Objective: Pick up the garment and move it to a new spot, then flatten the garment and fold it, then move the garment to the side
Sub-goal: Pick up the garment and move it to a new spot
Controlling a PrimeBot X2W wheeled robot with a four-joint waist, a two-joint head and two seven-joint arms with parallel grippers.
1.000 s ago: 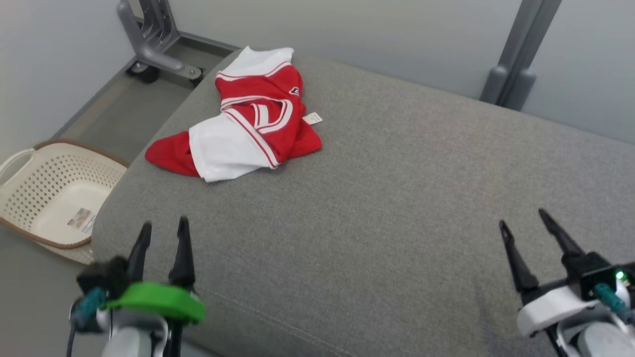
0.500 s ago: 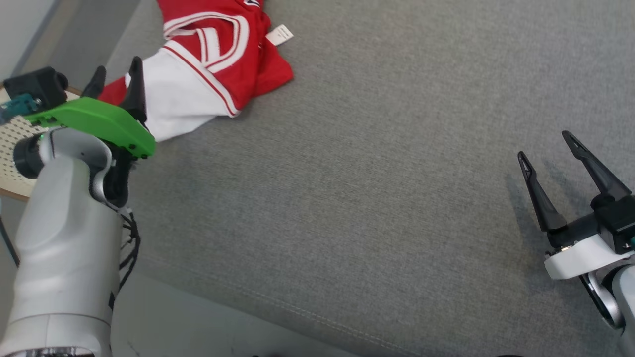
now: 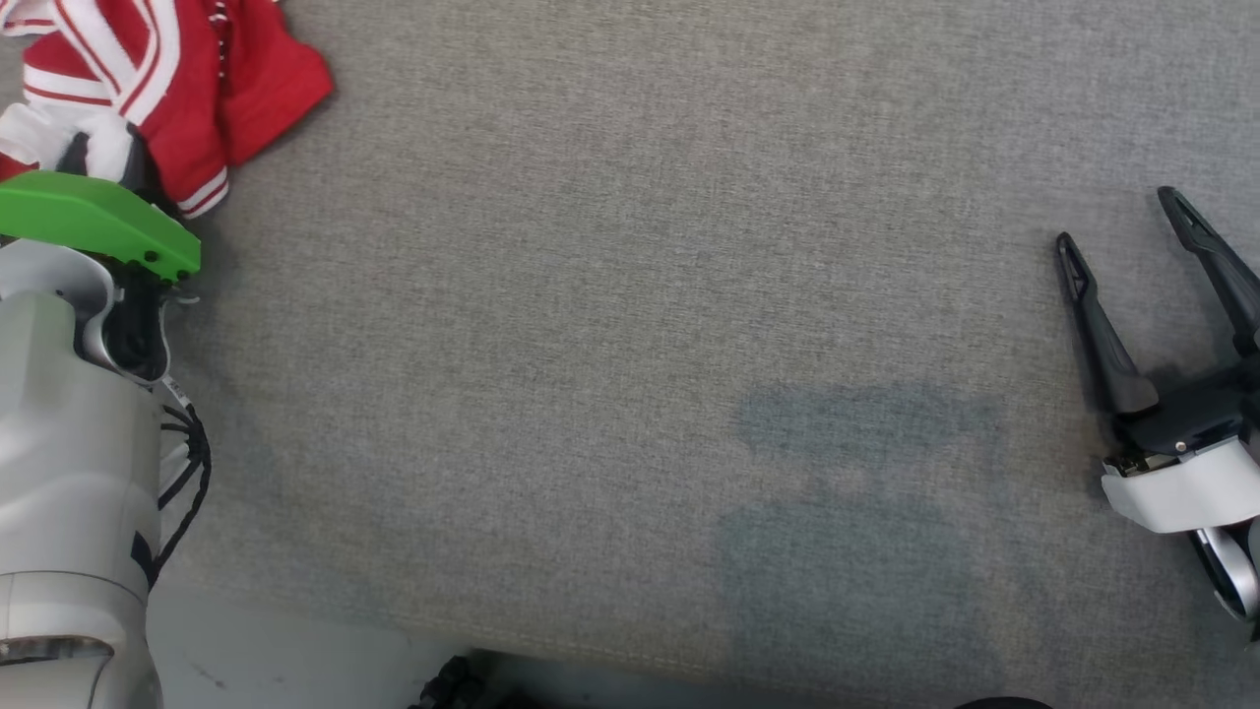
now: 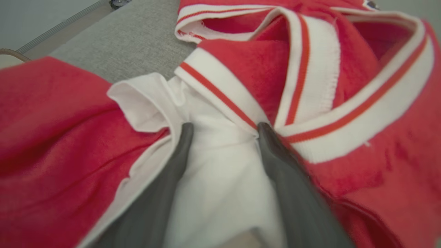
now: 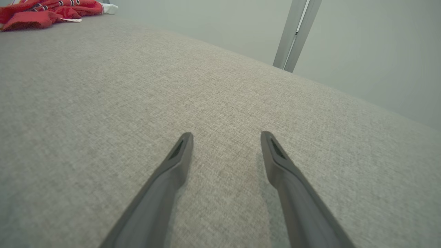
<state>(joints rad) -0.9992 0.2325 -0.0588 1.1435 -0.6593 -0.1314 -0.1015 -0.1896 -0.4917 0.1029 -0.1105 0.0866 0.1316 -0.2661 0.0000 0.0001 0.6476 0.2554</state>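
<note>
A grey upholstered surface [image 3: 630, 246] spreads wide from near to far (a fine, heathered weave, even in tone). Soft, blurred shadows [image 3: 856, 463] lie on it right of the middle, toward the near edge. Past that near edge, at the left, a strip of pale floor [image 3: 295, 650] shows. On the far side stands a plain pale grey wall [image 5: 379, 51], with a slim grey metal upright [image 5: 296, 34] against it. The light is soft and even.

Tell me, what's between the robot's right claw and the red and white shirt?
Just bare grey cushion. In the head view the right gripper sits at the far right, the shirt lies at the top left, and plain fabric runs between them.
</note>
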